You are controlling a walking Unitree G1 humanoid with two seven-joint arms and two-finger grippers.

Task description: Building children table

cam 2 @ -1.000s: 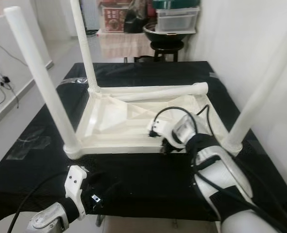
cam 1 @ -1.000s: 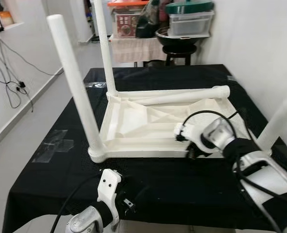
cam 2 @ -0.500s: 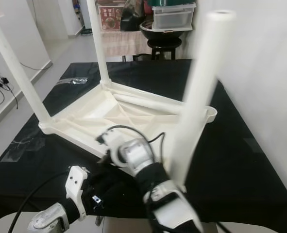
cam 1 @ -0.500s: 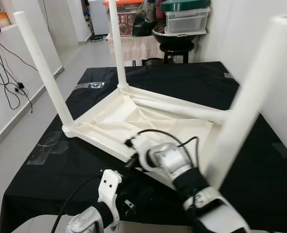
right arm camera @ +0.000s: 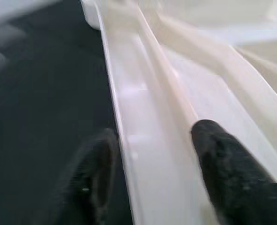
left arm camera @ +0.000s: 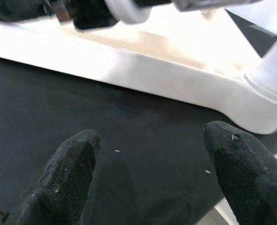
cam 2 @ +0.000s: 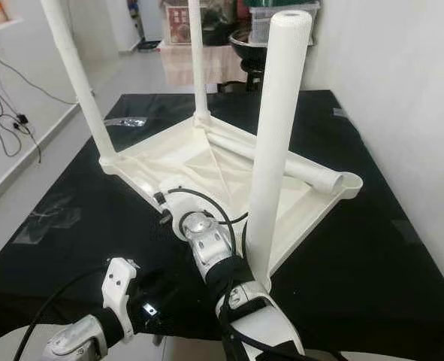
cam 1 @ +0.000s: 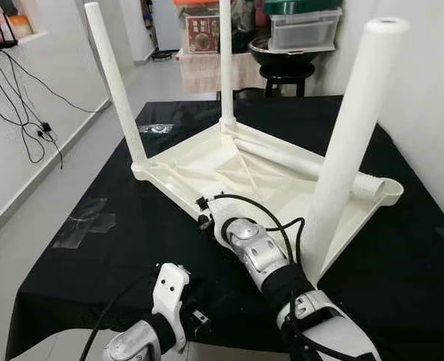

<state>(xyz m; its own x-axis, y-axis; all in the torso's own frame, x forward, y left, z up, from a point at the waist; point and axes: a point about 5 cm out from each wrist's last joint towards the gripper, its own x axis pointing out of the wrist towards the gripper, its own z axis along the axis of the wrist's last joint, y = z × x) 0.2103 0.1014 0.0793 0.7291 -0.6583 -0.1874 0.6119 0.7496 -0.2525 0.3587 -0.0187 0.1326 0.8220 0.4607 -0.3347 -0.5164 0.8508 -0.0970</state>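
1. A white children's table [cam 1: 229, 162] lies upside down in the centre of the frame on a table [cam 1: 94, 248] covered in black cloth. Three legs stand up; a fourth leg [cam 1: 312, 167] lies loose inside the frame.
2. The right claw [right arm camera: 152, 173] straddles the near rim, one finger on each side. I judge it is gripping the rim to turn or steady the piece.
3. The left claw [left arm camera: 152, 173] hovers low over the cloth, fingers spread wide, holding nothing.
4. Next, the loose leg probably needs seating in the empty corner socket [cam 1: 383, 195].
5. The right fingertips are blurred; firm contact cannot be confirmed.
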